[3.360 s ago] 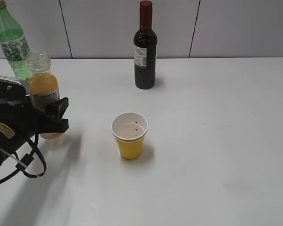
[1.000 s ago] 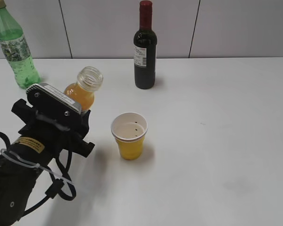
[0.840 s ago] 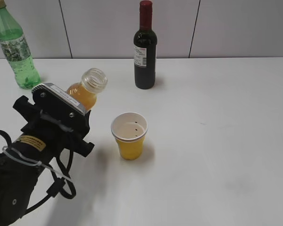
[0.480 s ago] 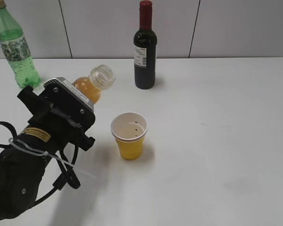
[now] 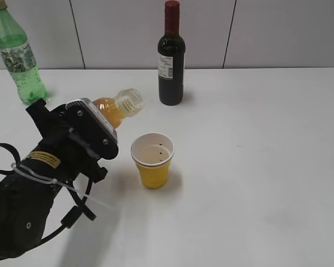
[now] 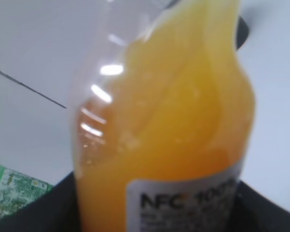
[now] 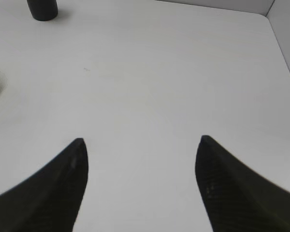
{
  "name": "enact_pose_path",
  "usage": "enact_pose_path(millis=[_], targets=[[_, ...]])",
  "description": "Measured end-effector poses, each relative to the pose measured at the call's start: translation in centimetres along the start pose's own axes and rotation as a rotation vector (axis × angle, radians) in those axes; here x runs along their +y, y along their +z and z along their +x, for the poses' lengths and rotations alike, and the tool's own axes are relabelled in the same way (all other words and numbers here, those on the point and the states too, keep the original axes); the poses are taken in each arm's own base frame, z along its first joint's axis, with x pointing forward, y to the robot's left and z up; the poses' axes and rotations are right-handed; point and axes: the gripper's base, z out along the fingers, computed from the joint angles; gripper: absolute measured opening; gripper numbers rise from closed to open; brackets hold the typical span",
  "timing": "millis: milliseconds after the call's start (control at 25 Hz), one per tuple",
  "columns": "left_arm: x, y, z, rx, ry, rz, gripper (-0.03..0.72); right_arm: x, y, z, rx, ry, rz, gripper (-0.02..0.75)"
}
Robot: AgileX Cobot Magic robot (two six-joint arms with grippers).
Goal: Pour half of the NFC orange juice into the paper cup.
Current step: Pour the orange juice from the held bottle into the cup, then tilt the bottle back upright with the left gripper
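The NFC orange juice (image 5: 116,109), a small clear bottle with no cap on, is tilted steeply with its open mouth pointing right. The mouth hangs above and just left of the yellow paper cup (image 5: 153,162), which stands upright on the table. No juice shows leaving the mouth. My left gripper (image 5: 98,120) is shut on the bottle's lower body. In the left wrist view the bottle (image 6: 174,135) fills the frame, the juice slanted inside, with black fingers (image 6: 53,210) at both sides. My right gripper (image 7: 140,159) stands open over bare table, holding nothing.
A dark wine bottle (image 5: 171,55) stands at the back, behind the cup; its base (image 7: 42,8) shows in the right wrist view. A green soda bottle (image 5: 14,53) stands at the far left by the wall. The white table (image 5: 256,167) stretches right of the cup.
My left gripper has lifted the juice bottle from beside the green bottle, carried it right toward the cup and tipped it further over. The right gripper has not moved.
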Motion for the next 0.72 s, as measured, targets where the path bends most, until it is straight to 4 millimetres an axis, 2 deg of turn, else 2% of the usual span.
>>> enact_pose_path(millis=[720], targets=[[-1.0, 0.4, 0.8, 0.025, 0.255, 0.000, 0.466, 0.0, 0.0, 0.0, 0.000, -0.001, 0.000, 0.528]])
